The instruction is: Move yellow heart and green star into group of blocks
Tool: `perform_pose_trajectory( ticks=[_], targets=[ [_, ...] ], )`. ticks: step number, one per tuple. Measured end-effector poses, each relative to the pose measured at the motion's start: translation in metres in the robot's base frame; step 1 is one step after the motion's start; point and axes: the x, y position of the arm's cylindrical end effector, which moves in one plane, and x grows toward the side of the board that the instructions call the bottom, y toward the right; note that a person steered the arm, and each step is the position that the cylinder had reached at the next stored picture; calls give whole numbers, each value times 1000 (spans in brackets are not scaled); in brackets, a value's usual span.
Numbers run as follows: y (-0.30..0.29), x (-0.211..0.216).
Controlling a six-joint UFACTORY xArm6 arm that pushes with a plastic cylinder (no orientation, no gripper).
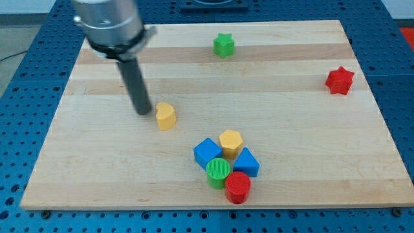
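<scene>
The pale wooden desk [291, 116] lies on a blue perforated base [401, 97]. My tip [143, 112], the lower end of a straight dark rod hanging from a grey cylindrical mount, rests on the desk in its left half, just beside the small yellow heart-shaped block [165, 116] and on that block's left; whether the two touch cannot be told. There is no hand on this arm, only the rod, so nothing is apart, together or clamped.

The yellow heart sits left of the desk's centre, apart from the group and up and to the left of it. The small green star-shaped block [224, 44] stands near the desk's top edge, about midway along it, well apart from both the heart and the group.

The group gathers near the desk's bottom edge, a little right of midway. It holds a blue cube [207, 153] on its left, a yellow hexagonal block [231, 141] at its top, a blue triangular block [246, 163] on its right, a green cylinder [218, 171] in the middle and a red cylinder [238, 187] nearest the bottom edge, all packed closely together.

A red star-shaped block [339, 80] stands alone near the desk's right edge, towards the top right corner, well apart from everything else.
</scene>
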Motion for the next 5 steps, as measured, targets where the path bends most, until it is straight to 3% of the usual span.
perform_pose_trajectory(
  ticks=[1,4,5],
  targets=[
    [61,22],
    [75,48],
    [68,37]
  ],
)
